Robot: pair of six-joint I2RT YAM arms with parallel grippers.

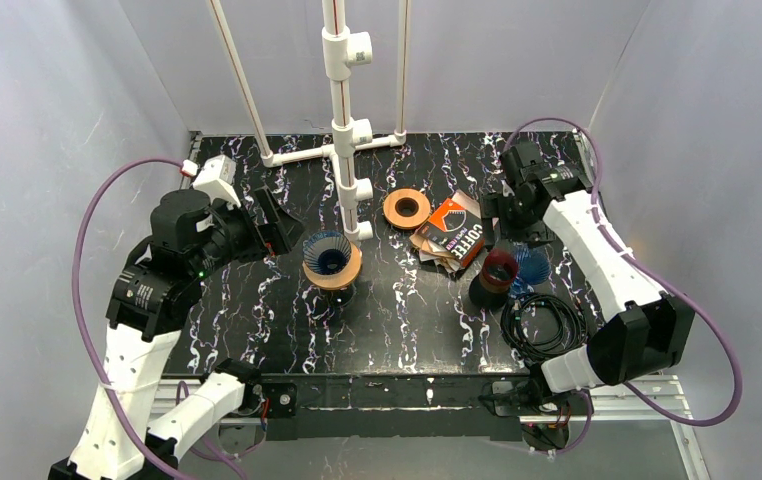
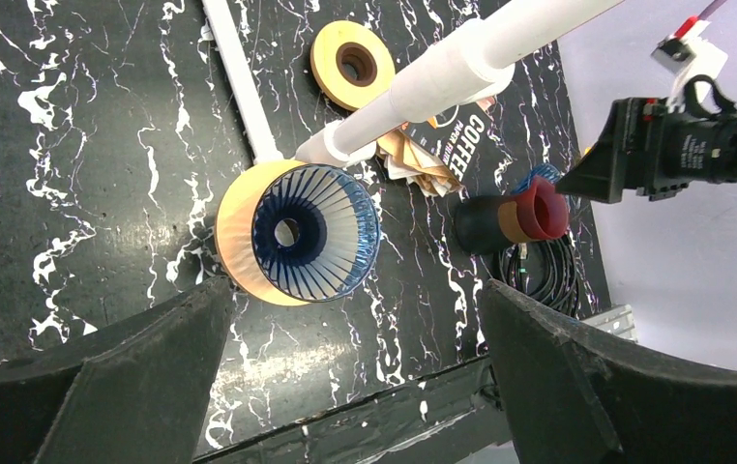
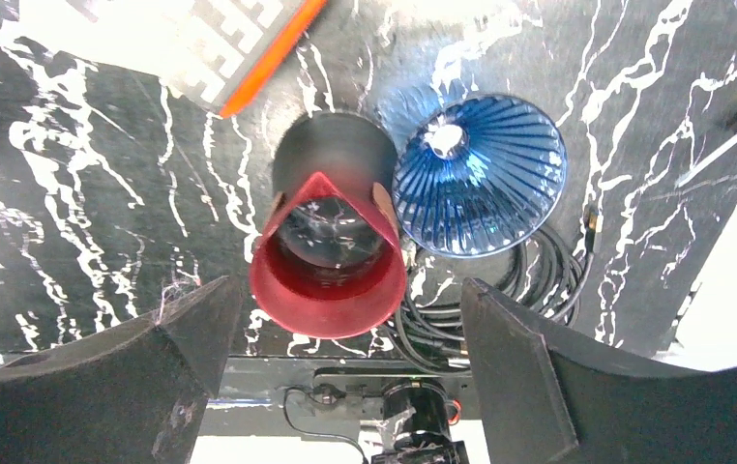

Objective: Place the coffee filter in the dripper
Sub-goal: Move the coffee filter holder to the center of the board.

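A blue ribbed dripper (image 1: 330,254) sits in a tan wooden collar at the table's middle; it also shows in the left wrist view (image 2: 314,244), with nothing in it. Brown paper coffee filters (image 2: 405,157) stick out of a black and orange filter pack (image 1: 454,232), which lies to the dripper's right. My left gripper (image 1: 283,234) is open and empty, raised just left of the dripper. My right gripper (image 1: 505,222) is open and empty, above a red and black cup (image 3: 331,242) and a second, overturned blue dripper (image 3: 479,174).
A white pipe stand (image 1: 343,120) rises behind the dripper. A loose tan ring (image 1: 406,208) lies by its foot. A coil of black cable (image 1: 543,325) lies at the front right. The filter pack's corner shows in the right wrist view (image 3: 210,39).
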